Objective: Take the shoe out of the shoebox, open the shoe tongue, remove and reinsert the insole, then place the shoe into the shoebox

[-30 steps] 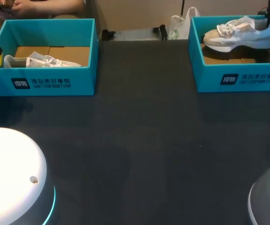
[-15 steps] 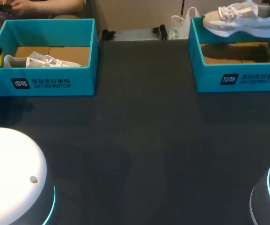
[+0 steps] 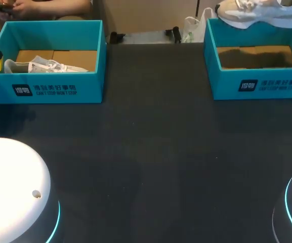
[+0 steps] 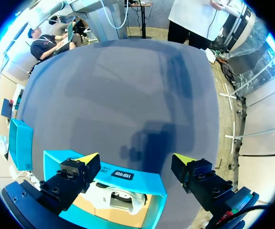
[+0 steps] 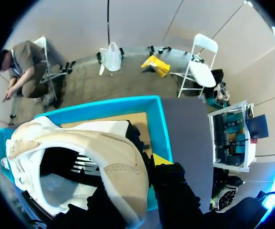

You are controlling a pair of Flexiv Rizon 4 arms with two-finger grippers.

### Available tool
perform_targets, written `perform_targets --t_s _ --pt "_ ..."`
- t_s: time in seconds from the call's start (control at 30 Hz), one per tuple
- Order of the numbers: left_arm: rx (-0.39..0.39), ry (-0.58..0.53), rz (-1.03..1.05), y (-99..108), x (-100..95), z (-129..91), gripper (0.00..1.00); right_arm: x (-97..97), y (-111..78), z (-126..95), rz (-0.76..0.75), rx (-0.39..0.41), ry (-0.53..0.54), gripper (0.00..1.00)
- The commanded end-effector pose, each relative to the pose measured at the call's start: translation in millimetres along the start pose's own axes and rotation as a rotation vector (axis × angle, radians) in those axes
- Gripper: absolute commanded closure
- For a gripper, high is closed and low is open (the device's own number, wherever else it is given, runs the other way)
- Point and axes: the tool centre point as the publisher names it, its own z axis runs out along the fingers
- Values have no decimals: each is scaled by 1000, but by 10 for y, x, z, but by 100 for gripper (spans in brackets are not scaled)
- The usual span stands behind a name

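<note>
- Far to the left of the right shoebox [image 3: 257,86], my left fingers [image 4: 87,160] are wide open and hold nothing. They hang over the left shoebox [image 3: 49,86], which has the other shoe [image 3: 44,66] in it.
- The shoe [image 3: 257,11] is up in the air, out of the right shoebox, above its far wall. Its long side runs along that wall, toe toward the left shoebox.
- My right fingers [image 5: 161,160] pinch the shoe's heel. I think the right arm should set it on the tabletop [image 3: 156,142] in front of the right shoebox.

shoe [image 3: 254,14], upper part cut off at edge
</note>
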Motion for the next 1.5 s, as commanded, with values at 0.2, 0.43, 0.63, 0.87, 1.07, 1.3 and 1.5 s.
perform_targets --t_s 0.2,0.43,0.63,0.87,1.07,1.3,1.5 --pt "-2 3 -1 -7 -1 -5 0 75 -198 -342 -34 -41 3 100" --pt "-2 3 -1 -7 -1 -5 0 215 -455 -533 -42 -44 17 100" --pt "-2 3 -1 -7 -1 -5 0 358 -741 -705 -41 -46 28 100" --pt "-2 3 -1 -7 -1 -5 0 510 -1097 -873 -25 -59 29 100" --pt "-2 3 -1 -7 -1 -5 0 673 -1450 -1004 -16 -52 29 100" --pt "-2 3 -1 -7 -1 -5 0 864 -1793 -1160 2 -53 37 100" --pt "-2 3 -1 -7 -1 -5 0 1078 -2121 -1271 0 -25 31 100"
